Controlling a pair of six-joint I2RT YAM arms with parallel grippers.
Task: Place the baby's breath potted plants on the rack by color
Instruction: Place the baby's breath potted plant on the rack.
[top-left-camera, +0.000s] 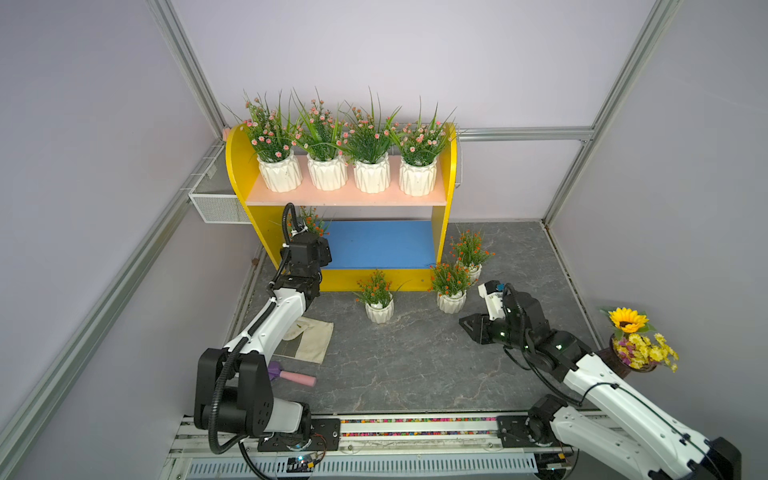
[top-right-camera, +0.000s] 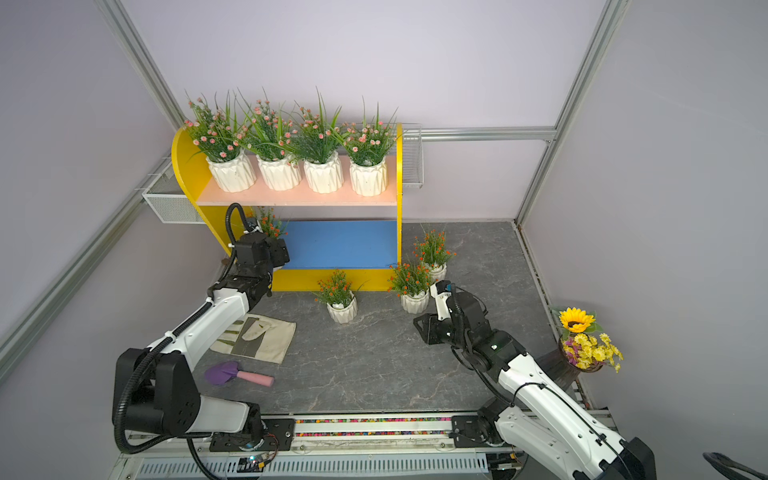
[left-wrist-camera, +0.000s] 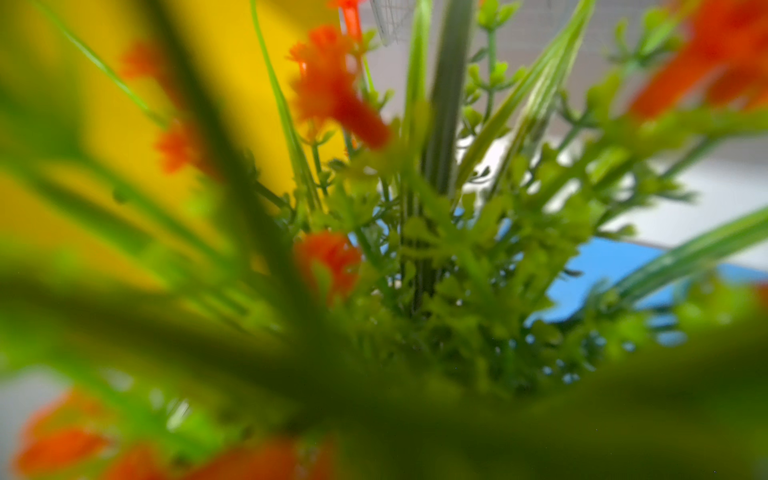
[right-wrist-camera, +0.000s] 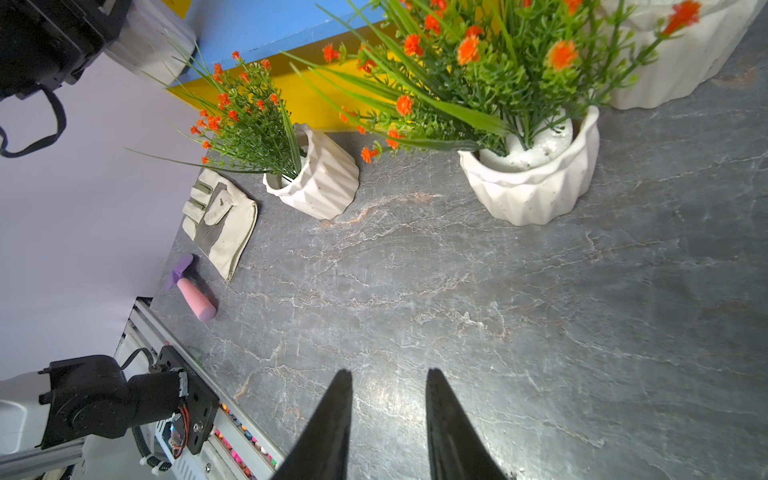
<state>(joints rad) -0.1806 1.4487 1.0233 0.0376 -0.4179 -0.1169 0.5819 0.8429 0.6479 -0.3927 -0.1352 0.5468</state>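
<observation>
rack (top-left-camera: 439, 237) is standing at the back of the table (top-left-camera: 415, 365); four pink plants (top-left-camera: 327, 172) are sitting in a row on its pink upper board (top-left-camera: 345, 198), foliage overlapping. left arm is reaching into the left end of the blue lower board (top-left-camera: 382, 245), and the shelf orange plant (top-left-camera: 312, 220) is poking up just behind the wrist. left wrist view is showing only blurred leaves and orange blossoms, yellow panel and blue board behind them. left claw (top-left-camera: 322, 249) is hiding behind its own housing and the foliage. It's probably sitting around the pot, but I can't tell whether it's clamping it. three more are standing on the table in front of the rack: middle orange plant (top-left-camera: 379, 311) before the front rail, front-right orange plant (top-left-camera: 451, 300) and back-right orange plant (top-left-camera: 469, 266) close together by the right side panel. right claw (right-wrist-camera: 388, 372) is hovering over bare table near the front-right orange plant, fingers apart, nothing between them. glove (top-left-camera: 309, 340) and trowel (top-left-camera: 291, 376) are lying beside the left arm, and the sunflower bouquet (top-left-camera: 636, 340) is standing at the table's right edge
</observation>
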